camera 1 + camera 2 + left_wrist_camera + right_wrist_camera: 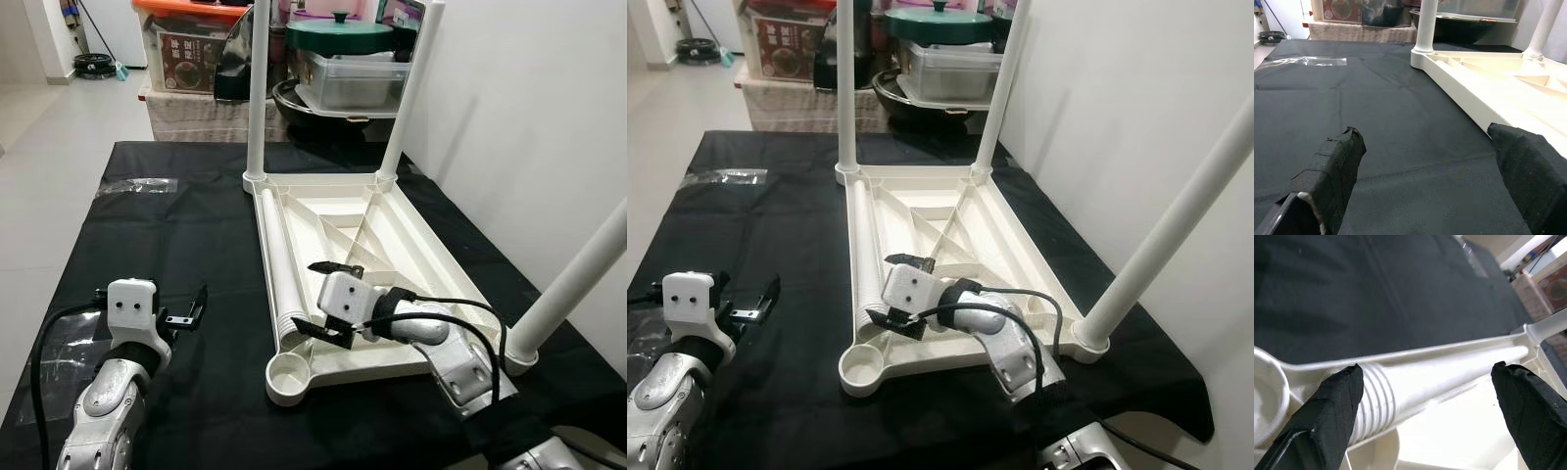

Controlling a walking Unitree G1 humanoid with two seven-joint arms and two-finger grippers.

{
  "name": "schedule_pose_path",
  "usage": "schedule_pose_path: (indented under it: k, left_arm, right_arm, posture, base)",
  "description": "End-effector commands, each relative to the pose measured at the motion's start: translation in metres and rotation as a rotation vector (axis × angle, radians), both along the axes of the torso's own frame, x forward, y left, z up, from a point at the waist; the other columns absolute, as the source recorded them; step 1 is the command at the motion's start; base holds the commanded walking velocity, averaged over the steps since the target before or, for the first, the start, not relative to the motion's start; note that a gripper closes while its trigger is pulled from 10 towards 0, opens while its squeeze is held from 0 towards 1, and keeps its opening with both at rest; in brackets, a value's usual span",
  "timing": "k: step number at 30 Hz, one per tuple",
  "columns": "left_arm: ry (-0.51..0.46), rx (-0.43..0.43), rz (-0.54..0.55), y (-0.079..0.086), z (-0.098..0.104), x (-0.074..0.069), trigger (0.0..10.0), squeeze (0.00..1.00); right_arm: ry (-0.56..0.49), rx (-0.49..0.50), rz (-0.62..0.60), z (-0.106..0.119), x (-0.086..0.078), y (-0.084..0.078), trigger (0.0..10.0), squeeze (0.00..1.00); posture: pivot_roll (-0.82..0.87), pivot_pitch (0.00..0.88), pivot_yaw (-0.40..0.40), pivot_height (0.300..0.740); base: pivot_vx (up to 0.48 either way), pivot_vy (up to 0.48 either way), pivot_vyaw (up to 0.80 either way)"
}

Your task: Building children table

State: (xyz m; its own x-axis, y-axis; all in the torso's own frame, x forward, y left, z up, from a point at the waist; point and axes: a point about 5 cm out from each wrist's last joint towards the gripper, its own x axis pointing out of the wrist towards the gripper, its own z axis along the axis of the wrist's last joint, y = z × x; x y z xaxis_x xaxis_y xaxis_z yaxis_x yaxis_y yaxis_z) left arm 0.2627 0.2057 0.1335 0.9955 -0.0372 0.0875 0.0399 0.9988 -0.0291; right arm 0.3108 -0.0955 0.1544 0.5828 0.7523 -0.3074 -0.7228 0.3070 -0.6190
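Observation:
The white children's table top (392, 235) lies upside down on the black cloth (176, 245). Three white legs stand upright in its corners: two at the far end (258, 88) (411, 88) and one near right (578, 274). A loose leg (277, 259) lies along the top's left rim, its threaded end (1374, 396) near the empty corner socket (290, 372). My right gripper (306, 297) is open, its fingers (1332, 406) spread along the leg, one of them by that threaded end. Left of the table top, my left gripper (186, 311) hovers low over the cloth, open with nothing in it, fingers (1337, 166) wide apart.
A crumpled clear plastic bag (137, 185) lies on the cloth at far left. Behind the table stand storage boxes (186, 49) and a green-lidded pot (338, 34). A white wall (529, 117) runs close along the right side. A black cable (460, 308) loops over my right arm.

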Motion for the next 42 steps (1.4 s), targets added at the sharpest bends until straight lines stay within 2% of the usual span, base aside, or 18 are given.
schedule_pose_path:
  k: [1, 7, 12, 17, 20, 22, 24, 26, 30, 31, 34, 35, 36, 42]
  left_arm:
    - [0.013, 0.007, -0.004, -0.001, -0.003, 0.000, 10.0, 0.00]
    - [0.011, 0.006, -0.005, -0.001, -0.003, 0.000, 10.0, 0.00]
    - [0.014, 0.007, -0.004, -0.001, -0.003, 0.001, 10.0, 0.00]
    - [0.015, 0.008, -0.006, -0.001, -0.004, 0.001, 10.0, 0.00]
    - [0.016, 0.008, -0.006, -0.001, -0.004, 0.001, 10.0, 0.00]
    - [0.015, 0.009, -0.005, -0.001, -0.004, 0.001, 10.0, 0.00]
    - [0.015, 0.010, -0.005, -0.002, -0.003, 0.001, 10.0, 0.00]
    - [0.014, 0.009, -0.004, -0.002, -0.003, 0.001, 10.0, 0.00]
    - [0.013, 0.009, -0.005, -0.003, -0.004, 0.002, 10.0, 0.00]
    - [0.013, 0.009, -0.007, -0.003, -0.004, 0.003, 10.0, 0.00]
    - [0.013, 0.009, -0.009, -0.004, -0.004, 0.003, 10.0, 0.00]
    - [0.012, 0.010, -0.011, -0.004, -0.004, 0.004, 10.0, 0.00]
    - [0.012, 0.010, -0.011, -0.004, -0.004, 0.004, 10.0, 0.00]
    - [0.013, 0.013, -0.005, -0.003, -0.004, 0.005, 10.0, 0.00]
  right_arm:
    - [0.001, -0.034, 0.001, -0.005, -0.004, 0.004, 10.0, 0.00]
    - [0.006, -0.060, 0.039, -0.009, -0.009, 0.011, 10.0, 0.00]
    - [-0.010, -0.097, 0.042, -0.012, -0.008, 0.009, 10.0, 0.00]
    - [-0.036, -0.174, 0.037, -0.017, -0.006, 0.007, 10.0, 0.00]
    - [-0.037, -0.179, 0.036, -0.017, -0.006, 0.007, 10.0, 0.00]
    - [-0.066, -0.233, -0.069, -0.019, 0.006, 0.000, 10.0, 0.00]
    - [-0.078, -0.255, -0.100, -0.019, 0.010, -0.002, 10.0, 0.00]
    - [-0.083, -0.247, -0.135, -0.018, 0.013, -0.003, 10.0, 0.00]
    - [-0.160, -0.155, -0.252, -0.006, 0.025, 0.003, 10.0, 0.00]
    - [-0.165, -0.130, -0.269, -0.004, 0.027, 0.007, 7.5, 0.00]
    - [-0.167, -0.106, -0.283, -0.003, 0.029, 0.010, 7.5, 0.00]
    - [-0.186, -0.050, -0.312, 0.001, 0.031, 0.015, 0.0, 0.00]
    - [-0.186, -0.050, -0.312, 0.001, 0.031, 0.015, 0.0, 0.00]
    - [-0.238, 0.092, -0.440, 0.010, 0.036, 0.024, 0.0, 0.00]
  posture:
    - [0.05, 0.000, -0.102, 0.740]
    - [0.05, 0.000, -0.105, 0.740]
    - [0.05, 0.000, -0.105, 0.740]
    - [0.05, 0.000, -0.106, 0.740]
    - [0.05, 0.000, -0.106, 0.740]
    - [0.06, 0.000, -0.109, 0.740]
    - [0.06, 0.000, -0.109, 0.740]
    - [0.06, 0.000, -0.110, 0.740]
    - [0.05, 0.000, -0.108, 0.740]
    - [0.05, 0.000, -0.105, 0.740]
    - [0.05, 0.000, -0.105, 0.740]
    - [0.05, 0.000, -0.106, 0.740]
    - [0.05, 0.000, -0.106, 0.740]
    - [0.05, 0.000, -0.109, 0.740]
  base:
    - [0.000, 0.000, 0.00]
    - [0.000, 0.000, 0.00]
    - [0.000, 0.000, 0.00]
    - [0.000, 0.000, 0.00]
    - [0.000, 0.000, 0.00]
    - [0.000, 0.000, 0.00]
    - [0.000, 0.000, 0.00]
    - [0.000, 0.000, 0.00]
    - [0.000, 0.000, 0.00]
    - [0.000, 0.000, 0.00]
    - [0.000, 0.000, 0.00]
    - [0.000, 0.000, 0.00]
    - [0.000, 0.000, 0.00]
    - [0.000, 0.000, 0.00]
